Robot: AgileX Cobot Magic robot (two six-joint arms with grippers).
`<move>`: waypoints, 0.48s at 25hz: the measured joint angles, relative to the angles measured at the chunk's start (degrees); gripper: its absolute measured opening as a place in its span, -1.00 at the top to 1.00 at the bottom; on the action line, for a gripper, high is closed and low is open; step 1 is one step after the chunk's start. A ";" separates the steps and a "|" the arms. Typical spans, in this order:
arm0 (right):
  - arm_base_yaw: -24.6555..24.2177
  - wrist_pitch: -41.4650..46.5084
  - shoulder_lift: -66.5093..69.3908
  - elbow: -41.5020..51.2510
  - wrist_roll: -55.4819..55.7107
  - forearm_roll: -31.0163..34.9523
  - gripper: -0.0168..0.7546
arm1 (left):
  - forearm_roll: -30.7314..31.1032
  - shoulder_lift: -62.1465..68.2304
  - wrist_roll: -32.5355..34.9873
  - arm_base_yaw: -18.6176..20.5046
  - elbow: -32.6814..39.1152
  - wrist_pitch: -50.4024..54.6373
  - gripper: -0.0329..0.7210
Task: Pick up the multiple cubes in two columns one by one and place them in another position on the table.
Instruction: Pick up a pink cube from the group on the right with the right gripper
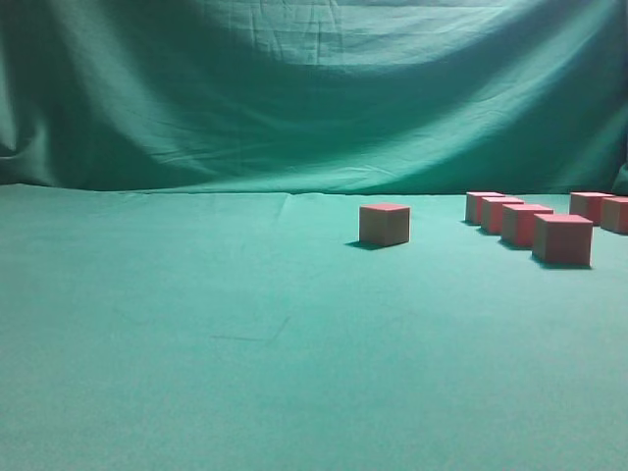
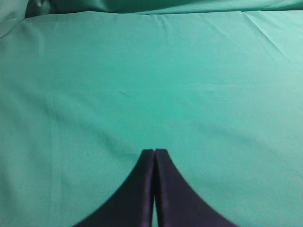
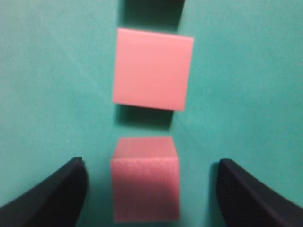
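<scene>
Several pink-red cubes stand on the green cloth at the right of the exterior view. One cube [image 1: 384,224] stands alone near the middle. A column runs from a far cube [image 1: 483,206] to a near cube [image 1: 562,238]. A second column [image 1: 591,206] lies at the right edge. Neither gripper shows in this view. In the right wrist view my right gripper [image 3: 150,163] is open with a cube [image 3: 146,189] between its fingers, not touched. Another cube [image 3: 153,69] lies just beyond. My left gripper [image 2: 154,151] is shut and empty over bare cloth.
Green cloth [image 1: 196,334] covers the table and hangs as a backdrop [image 1: 294,88] behind it. The second column is cut off by the right frame edge, where another cube [image 1: 616,214] shows. A dark shadow of a further cube sits at the top of the right wrist view.
</scene>
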 joint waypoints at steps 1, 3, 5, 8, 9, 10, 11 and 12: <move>0.00 -0.58 0.15 0.00 -0.13 0.12 -0.48 | 0.00 0.00 0.00 0.00 0.00 0.00 0.91; 0.00 -1.31 0.25 0.00 -0.60 0.46 -0.48 | 0.00 0.00 0.00 0.00 0.00 0.00 0.91; 0.00 -1.67 0.38 0.00 -0.71 0.70 -0.48 | 0.00 0.00 0.00 0.00 0.00 0.00 0.91; 0.00 -1.77 0.38 0.00 -0.71 0.70 -0.16 | 0.00 0.00 0.00 0.00 0.00 0.00 0.91; 0.00 -1.77 0.38 0.00 -0.71 0.70 -0.02 | 0.00 0.00 0.00 0.00 0.00 0.00 0.91; 0.00 -1.77 0.38 0.00 -0.71 0.70 0.11 | 0.00 0.00 0.00 0.00 0.00 0.00 0.91; 0.00 -1.77 0.38 0.00 -0.71 0.70 0.27 | 0.00 0.00 0.00 0.00 0.00 0.00 0.91; 0.00 -1.66 0.38 0.00 -0.71 0.70 0.30 | 0.00 0.00 0.00 0.00 0.00 0.00 0.91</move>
